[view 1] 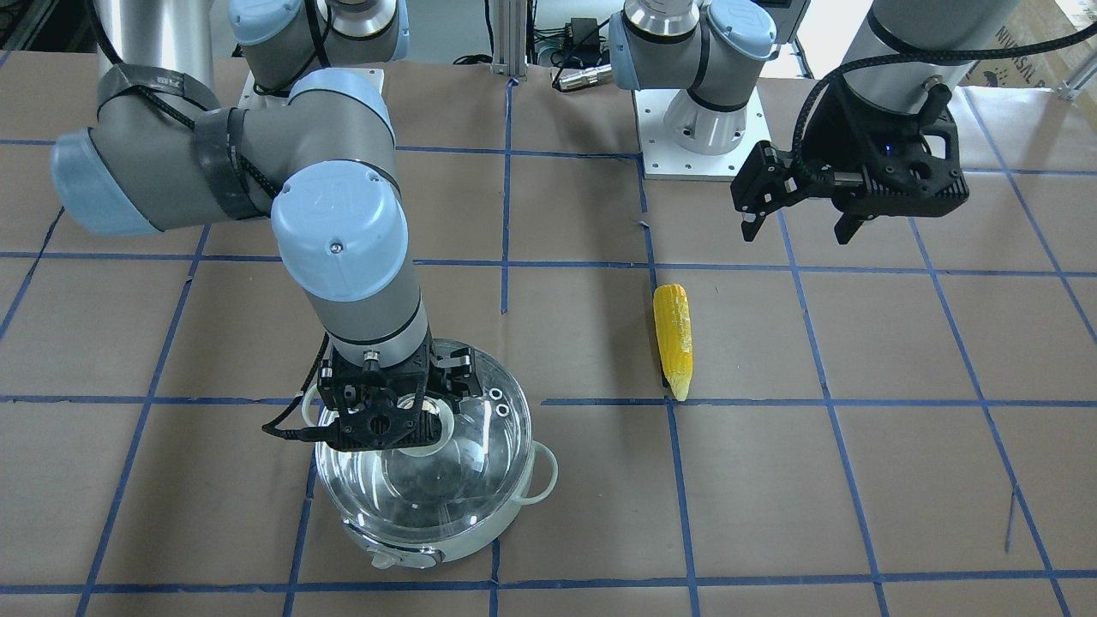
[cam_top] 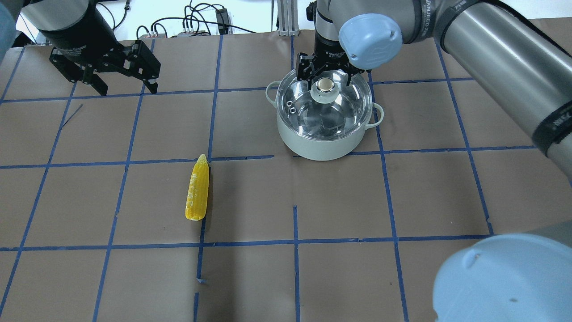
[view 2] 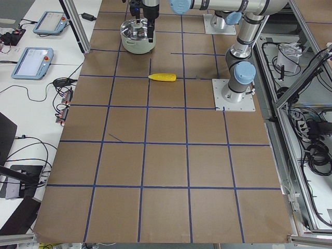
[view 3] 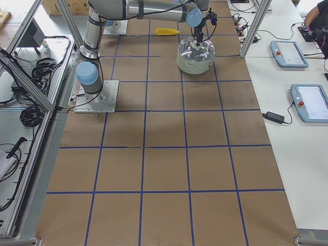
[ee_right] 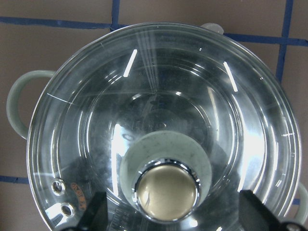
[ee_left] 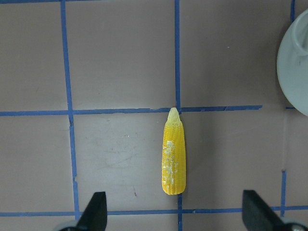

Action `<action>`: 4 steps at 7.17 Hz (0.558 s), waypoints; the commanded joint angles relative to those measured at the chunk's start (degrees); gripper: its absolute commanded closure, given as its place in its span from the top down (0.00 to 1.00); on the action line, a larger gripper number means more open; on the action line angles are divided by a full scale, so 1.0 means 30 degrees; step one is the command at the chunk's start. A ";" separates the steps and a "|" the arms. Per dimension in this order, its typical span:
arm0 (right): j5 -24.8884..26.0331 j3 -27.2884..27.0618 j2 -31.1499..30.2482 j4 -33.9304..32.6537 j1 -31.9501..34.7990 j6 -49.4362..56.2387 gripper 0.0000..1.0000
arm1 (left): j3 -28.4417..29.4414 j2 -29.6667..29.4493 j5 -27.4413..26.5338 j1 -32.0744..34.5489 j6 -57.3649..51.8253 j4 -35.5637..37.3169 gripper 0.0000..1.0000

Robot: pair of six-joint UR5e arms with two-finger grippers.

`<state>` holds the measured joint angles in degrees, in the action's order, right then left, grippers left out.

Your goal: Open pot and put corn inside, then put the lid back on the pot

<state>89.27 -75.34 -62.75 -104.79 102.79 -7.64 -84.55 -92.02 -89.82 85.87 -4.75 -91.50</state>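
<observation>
The pale mint pot (cam_top: 313,143) stands on the table with the clear glass lid (cam_top: 344,107) on it. My right gripper (cam_top: 326,77) is open, its jaws either side of the lid's cream-topped knob (ee_right: 166,190) without gripping it; it also shows in the front view (view 1: 386,416). The yellow corn (cam_top: 198,188) lies on the paper to the pot's left, apart from it, and shows in the left wrist view (ee_left: 173,154). My left gripper (cam_top: 126,88) is open and empty, held above the table beyond the corn.
Brown paper with blue tape lines (cam_top: 295,241) covers the table. The arm base plates (view 1: 703,128) and cables (cam_top: 201,22) are at the robot's edge. Teach pendants (view 3: 289,54) lie on the side bench.
</observation>
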 commanded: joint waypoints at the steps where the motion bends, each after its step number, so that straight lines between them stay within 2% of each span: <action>1: -0.0079 0.0063 0.0351 -0.0226 -0.0015 0.0028 0.95 | 0.0000 0.0000 0.0000 0.0000 0.0000 0.0001 1.00; 4: -0.0079 0.0092 0.0410 -0.0226 -0.0073 0.0086 0.91 | 0.0000 0.0000 0.0029 0.0000 0.0000 0.0001 1.00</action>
<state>89.04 -75.08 -61.59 -105.46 102.69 -7.49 -84.55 -92.02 -89.75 85.87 -4.75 -91.49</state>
